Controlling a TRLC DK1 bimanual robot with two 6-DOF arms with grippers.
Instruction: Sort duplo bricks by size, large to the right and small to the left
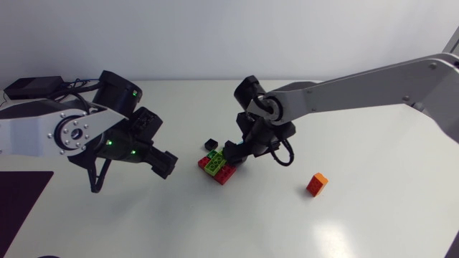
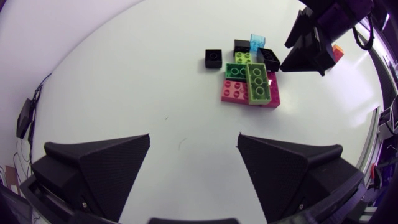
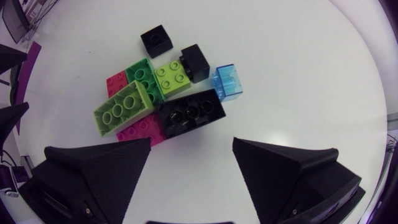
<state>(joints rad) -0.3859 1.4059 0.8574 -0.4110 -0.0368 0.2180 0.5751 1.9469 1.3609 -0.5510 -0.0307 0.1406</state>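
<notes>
A tight pile of duplo bricks [image 1: 218, 167] lies mid-table. In the right wrist view it holds a long black brick [image 3: 189, 113], a long lime brick [image 3: 123, 112], a pink brick [image 3: 142, 129], a green brick [image 3: 143, 76], a small lime brick [image 3: 169, 77], a small black brick [image 3: 195, 62] and a clear blue brick [image 3: 226, 81]. One small black brick [image 3: 155, 40] sits apart. My right gripper [image 3: 193, 168] hangs open just above the pile, nearest the long black brick. My left gripper [image 2: 194, 168] is open and empty, a short way left of the pile [image 2: 249, 78].
An orange brick [image 1: 316, 183] lies alone to the right of the pile. In the left wrist view my right gripper [image 2: 308, 46] hangs over the pile's far side. A dark mat [image 1: 21, 201] covers the table's left front corner.
</notes>
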